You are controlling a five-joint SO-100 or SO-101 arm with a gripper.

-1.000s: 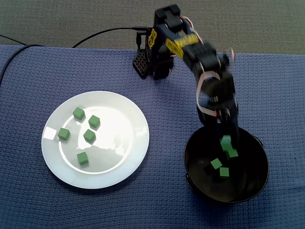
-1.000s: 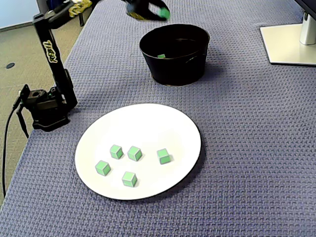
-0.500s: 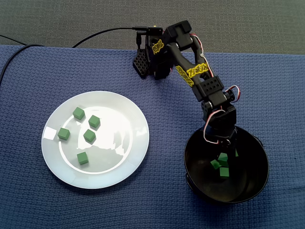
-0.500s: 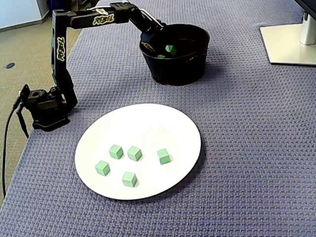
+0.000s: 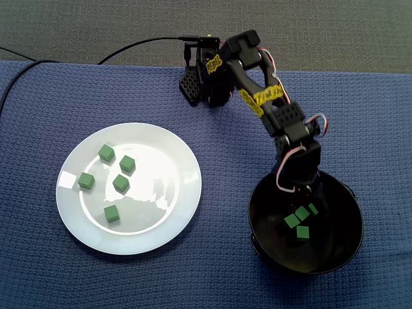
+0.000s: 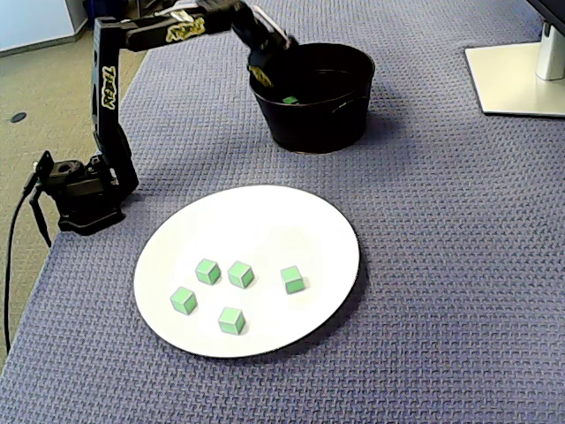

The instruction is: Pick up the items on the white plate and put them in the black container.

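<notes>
Five green cubes lie on the white plate (image 5: 164,209) (image 6: 265,225), among them one (image 5: 106,152) at the far side and one (image 6: 292,279) apart from the rest. The black container (image 5: 353,205) (image 6: 309,124) holds several green cubes, such as one (image 5: 302,213) near its middle; in the other fixed view only one cube (image 6: 290,100) shows inside. My gripper (image 5: 300,191) (image 6: 267,74) hangs over the container's rim on the arm's side, open, with nothing between its fingers.
The arm's base (image 5: 206,84) (image 6: 84,190) stands at the cloth's edge with a black cable (image 5: 141,44) running off. A small patch of glare shows on the plate's left rim. A white stand foot (image 6: 516,75) sits beyond the container.
The gripper came down into the container with a green cube, let it go, and has drawn back slightly toward the rim. The cube now lies among the others.
</notes>
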